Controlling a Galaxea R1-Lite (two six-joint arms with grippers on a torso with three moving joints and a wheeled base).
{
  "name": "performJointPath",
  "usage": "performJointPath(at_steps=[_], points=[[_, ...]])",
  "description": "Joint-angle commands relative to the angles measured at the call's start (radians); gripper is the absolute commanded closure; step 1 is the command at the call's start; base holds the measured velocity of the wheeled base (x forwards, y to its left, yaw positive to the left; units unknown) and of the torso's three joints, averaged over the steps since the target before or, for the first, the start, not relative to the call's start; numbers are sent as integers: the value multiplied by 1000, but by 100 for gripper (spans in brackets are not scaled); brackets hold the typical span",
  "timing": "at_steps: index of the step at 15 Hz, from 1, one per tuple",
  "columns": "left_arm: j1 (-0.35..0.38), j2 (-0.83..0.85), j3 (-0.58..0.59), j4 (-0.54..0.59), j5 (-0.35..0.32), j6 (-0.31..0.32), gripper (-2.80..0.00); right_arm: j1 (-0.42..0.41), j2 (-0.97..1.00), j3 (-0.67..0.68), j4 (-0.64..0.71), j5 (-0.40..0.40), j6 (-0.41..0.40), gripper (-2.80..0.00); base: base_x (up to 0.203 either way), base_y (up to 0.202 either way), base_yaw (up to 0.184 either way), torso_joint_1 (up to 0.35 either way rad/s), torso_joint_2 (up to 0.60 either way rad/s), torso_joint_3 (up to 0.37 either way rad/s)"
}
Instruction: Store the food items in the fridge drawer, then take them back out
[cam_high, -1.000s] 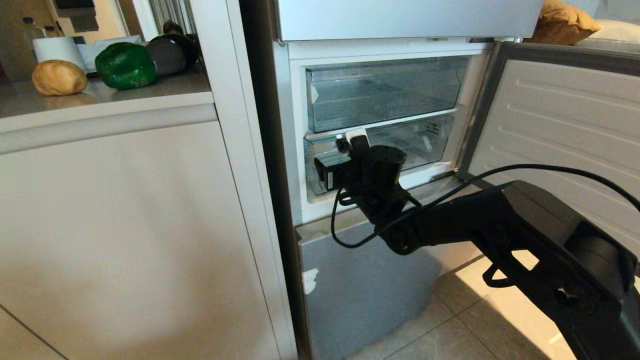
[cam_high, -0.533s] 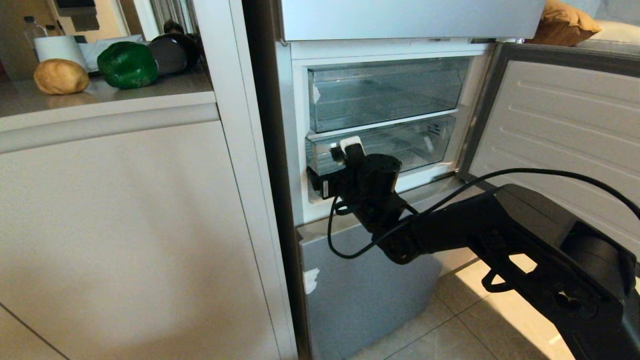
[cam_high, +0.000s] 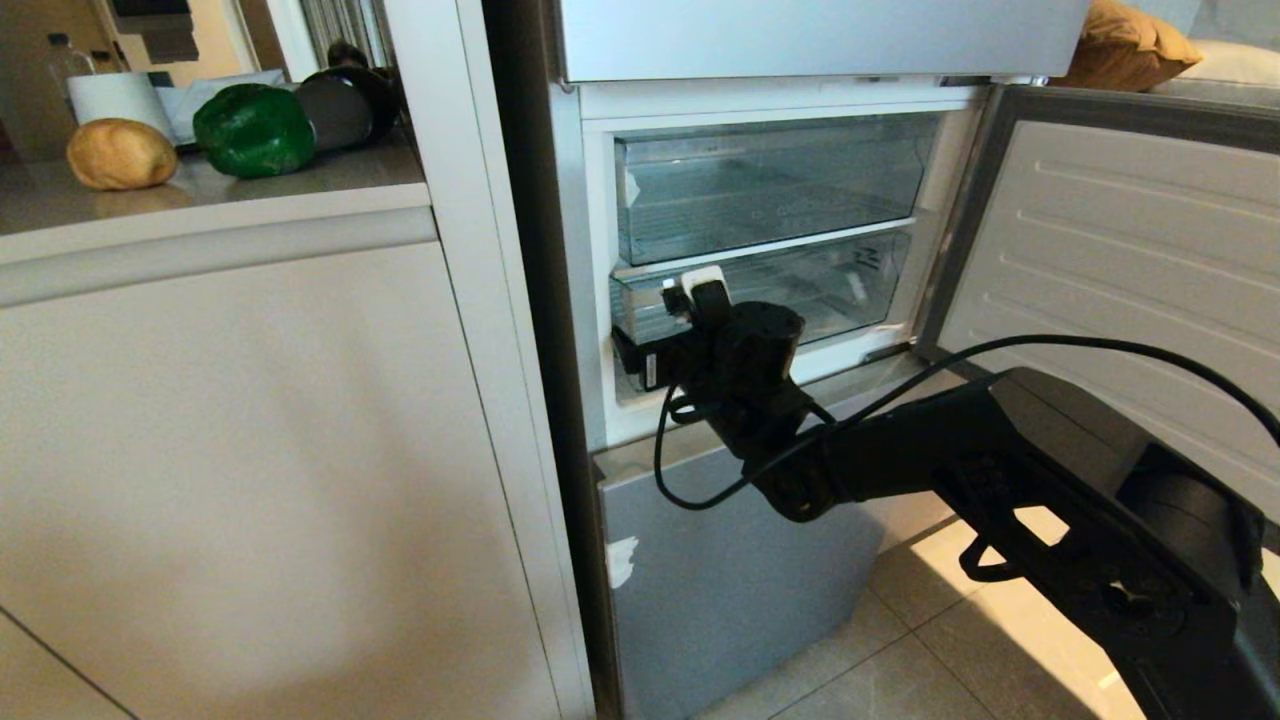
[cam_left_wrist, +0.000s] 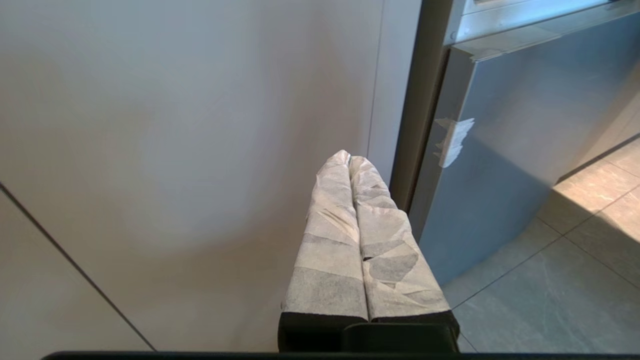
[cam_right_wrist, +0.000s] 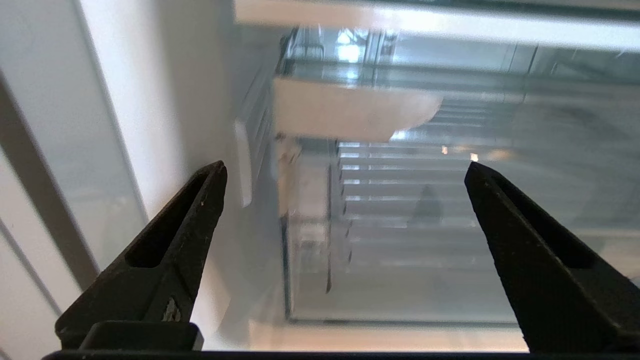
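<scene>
Kitchen counter (cam_high: 200, 190) is carrying the roll (cam_high: 121, 153) and pepper (cam_high: 253, 130) near its front edge while I am holding my right gripper (cam_right_wrist: 345, 172), spread wide and empty, at the lower drawer (cam_high: 800, 285)'s left corner, risking jamming it askew.

My right pincer (cam_right_wrist: 345, 175) spread wide before lower clear drawer (cam_high: 800, 285); drawer front blocks entry. Swung-open door (cam_high: 1120, 270) bounds right side.
</scene>
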Motion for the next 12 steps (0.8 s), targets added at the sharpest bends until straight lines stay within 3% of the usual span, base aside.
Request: performJointPath(at_steps=[1, 12], points=[[0, 0, 11, 0, 0, 0, 0, -5, 10, -21, 3, -2, -1, -280, 0, 0, 0, 0, 0, 0], [0, 0, 11, 0, 0, 0, 0, -6, 10, -24, 1, -2, 2, -280, 0, 0, 0, 0, 0, 0]])
